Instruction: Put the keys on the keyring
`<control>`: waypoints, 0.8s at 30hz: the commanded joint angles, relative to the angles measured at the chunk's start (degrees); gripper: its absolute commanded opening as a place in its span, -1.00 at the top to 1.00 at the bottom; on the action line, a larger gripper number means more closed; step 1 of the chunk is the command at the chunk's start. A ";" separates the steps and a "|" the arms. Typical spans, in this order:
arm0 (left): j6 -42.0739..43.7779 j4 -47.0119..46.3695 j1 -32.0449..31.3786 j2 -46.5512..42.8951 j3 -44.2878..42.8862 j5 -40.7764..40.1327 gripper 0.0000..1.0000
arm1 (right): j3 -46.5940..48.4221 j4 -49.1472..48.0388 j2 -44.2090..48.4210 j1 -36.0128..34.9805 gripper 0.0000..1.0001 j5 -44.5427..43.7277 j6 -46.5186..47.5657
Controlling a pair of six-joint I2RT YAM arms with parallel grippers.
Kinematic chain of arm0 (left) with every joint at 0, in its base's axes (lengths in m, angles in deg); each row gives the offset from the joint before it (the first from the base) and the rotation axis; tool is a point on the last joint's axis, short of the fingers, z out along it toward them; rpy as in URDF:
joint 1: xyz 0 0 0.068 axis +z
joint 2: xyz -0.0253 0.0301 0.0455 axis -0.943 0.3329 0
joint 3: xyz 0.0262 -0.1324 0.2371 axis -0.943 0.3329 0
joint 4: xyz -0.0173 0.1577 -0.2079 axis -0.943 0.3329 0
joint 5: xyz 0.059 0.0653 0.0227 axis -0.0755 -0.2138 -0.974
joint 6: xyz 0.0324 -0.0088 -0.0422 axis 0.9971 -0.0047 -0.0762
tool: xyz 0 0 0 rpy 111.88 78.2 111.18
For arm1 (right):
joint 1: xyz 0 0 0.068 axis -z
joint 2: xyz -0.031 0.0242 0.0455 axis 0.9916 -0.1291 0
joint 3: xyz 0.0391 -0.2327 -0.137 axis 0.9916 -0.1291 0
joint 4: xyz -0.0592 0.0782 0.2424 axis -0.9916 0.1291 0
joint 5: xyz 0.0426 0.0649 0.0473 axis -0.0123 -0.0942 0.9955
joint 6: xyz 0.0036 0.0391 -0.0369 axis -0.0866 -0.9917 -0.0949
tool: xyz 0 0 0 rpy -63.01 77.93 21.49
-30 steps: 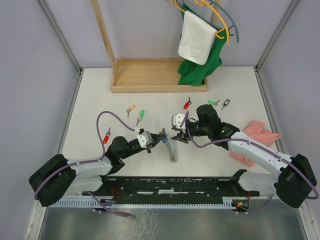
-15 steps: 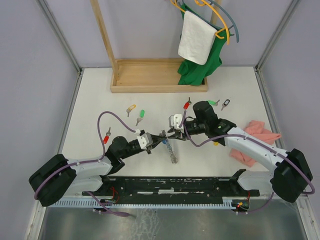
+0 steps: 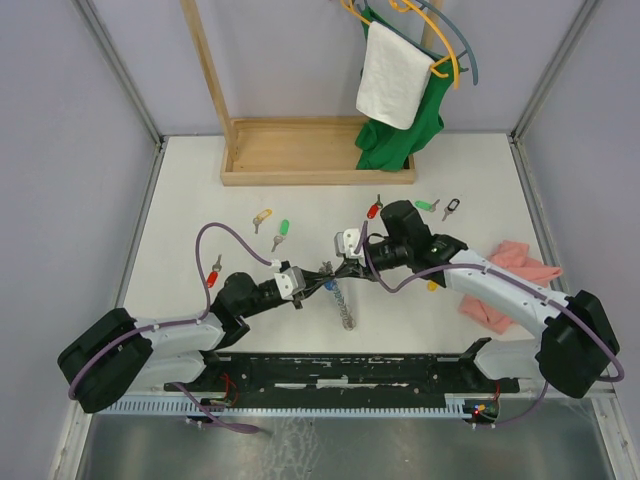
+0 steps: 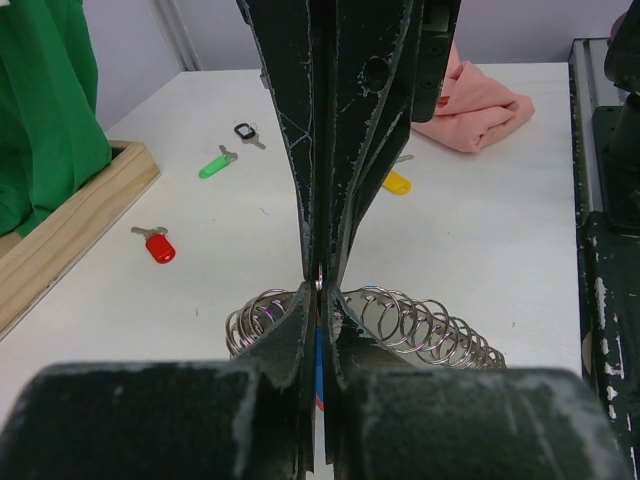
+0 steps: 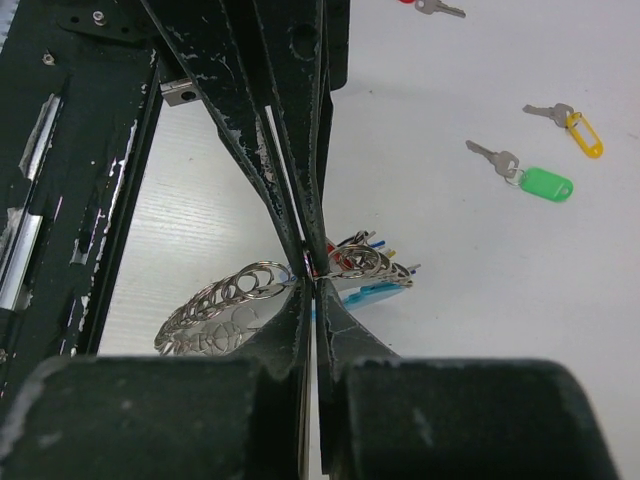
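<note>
Where left gripper [image 3: 320,276] meets right gripper [image 3: 341,270], both pinched shut on the keyring [image 3: 344,305] (grey coil), keys [image 3: 283,228] scattered beyond

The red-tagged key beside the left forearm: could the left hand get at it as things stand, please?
Probably not yet: the red-tagged key lies uncovered, but the left hand is shut on the keyring and must release it first.
</note>
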 commanded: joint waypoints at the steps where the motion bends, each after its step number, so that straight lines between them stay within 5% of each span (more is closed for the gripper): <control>1: 3.71 -2.14 0.11 -1.65 -2.07 1.33 0.95 | 4.90 3.20 0.40 0.19 0.98 1.52 1.87; 11: 5.73 8.52 0.11 -3.25 -5.88 2.55 0.78 | 12.34 17.85 -0.53 -0.49 0.99 -4.92 6.34; 24: 2.75 5.49 0.11 -1.52 -5.81 2.11 0.48 | 16.53 23.78 -1.73 -2.13 0.99 -9.83 9.18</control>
